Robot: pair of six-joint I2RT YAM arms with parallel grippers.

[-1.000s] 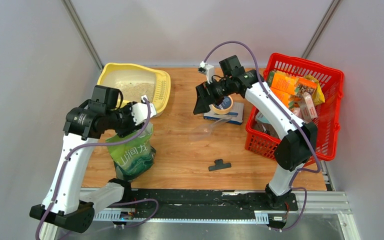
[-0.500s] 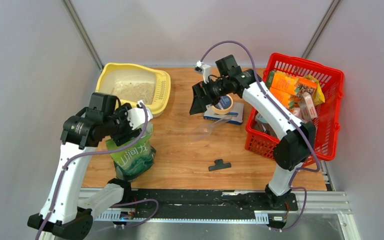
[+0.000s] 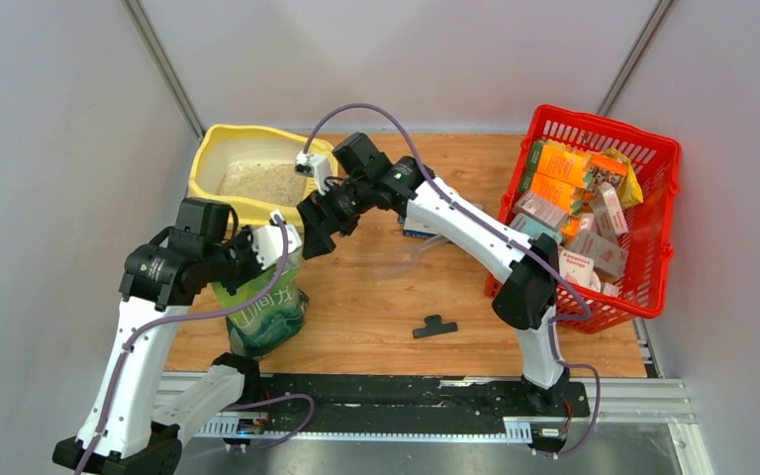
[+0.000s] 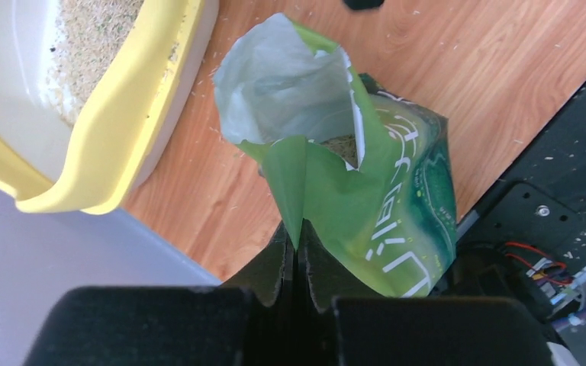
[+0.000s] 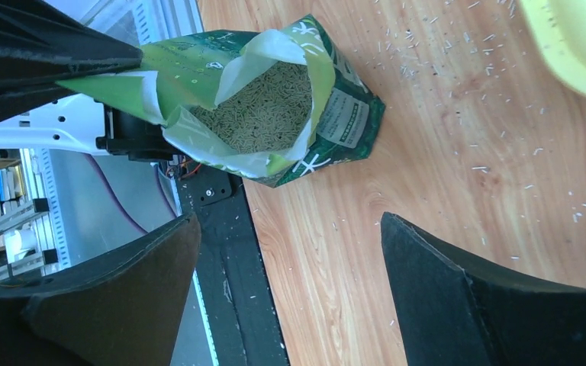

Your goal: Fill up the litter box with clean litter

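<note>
The green litter pouch (image 3: 262, 315) stands upright on the table (image 3: 376, 307) just in front of the yellow litter box (image 3: 220, 139), long axis vertical and open mouth facing up, its top flap pinched by the left gripper (image 4: 297, 242), while the right gripper (image 5: 288, 221) hovers above with fingers spread wide.

The wooden worktop (image 3: 386, 297) carries a pale yellow litter box (image 3: 226, 134) in its far left corner. A green litter pouch (image 3: 262, 312) stands open-topped near the left end of the near edge. A red lattice basket (image 3: 604, 121) fills the right edge. A small black T-shaped piece (image 3: 435, 326) lies near the near edge, a clear plastic item (image 3: 411, 259) at mid-worktop. Stray granules (image 5: 442, 61) dot the wood between pouch and box.
</note>
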